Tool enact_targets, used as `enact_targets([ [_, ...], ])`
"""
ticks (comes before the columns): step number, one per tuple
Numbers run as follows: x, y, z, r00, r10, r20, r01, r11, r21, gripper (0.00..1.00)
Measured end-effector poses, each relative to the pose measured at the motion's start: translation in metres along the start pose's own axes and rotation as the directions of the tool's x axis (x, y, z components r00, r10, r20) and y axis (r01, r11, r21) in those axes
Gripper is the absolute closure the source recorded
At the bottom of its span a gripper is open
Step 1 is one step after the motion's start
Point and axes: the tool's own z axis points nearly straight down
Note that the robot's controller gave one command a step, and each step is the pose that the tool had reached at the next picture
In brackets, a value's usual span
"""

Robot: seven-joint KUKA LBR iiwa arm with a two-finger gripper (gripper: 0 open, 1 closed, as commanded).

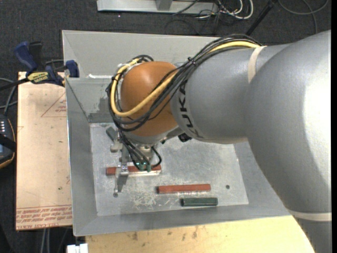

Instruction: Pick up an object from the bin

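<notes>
Handling: the red bar (pixel 111 171) under the hand looks like a stiff, light, flat-sided block. It is probably smooth enough to slip on hard pads, and it does not look fragile.
Place: it lies flat on the floor of the bin (pixel 80 194), toward the left wall and roughly midway between the far and near walls, with its length along the near wall.
Pale strip: a pale strip (pixel 150 169) runs along the near side of the bar's right part. Whether it is part of the bar cannot be told.
Hold: best taken across its narrow width near the middle, so it lifts level and does not swing.
Hand: the hand (pixel 122 179) is low over the bar's left part, at or almost at it. How wide it stands cannot be told, and nothing is seen in its grasp.
Neighbours: another red bar (pixel 184 188) and a green bar (pixel 199 201) lie just beside each other toward the near wall, apart from this one. A grey piece (pixel 111 134) lies nearer the far wall.
Arm: the orange cover (pixel 147 96) and the cables (pixel 120 107) hang above the hand.
Risk: a grip near one end would likely tip the bar.
</notes>
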Motion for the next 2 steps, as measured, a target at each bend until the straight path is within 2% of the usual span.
enact_targets([
  [1,-0.002,-0.001,-0.004,1.000,0.003,0.006,-0.003,1.000,-0.001,0.00],
  [2,-0.015,-0.032,0.071,0.999,-0.042,0.026,0.042,0.999,-0.007,1.00],
])
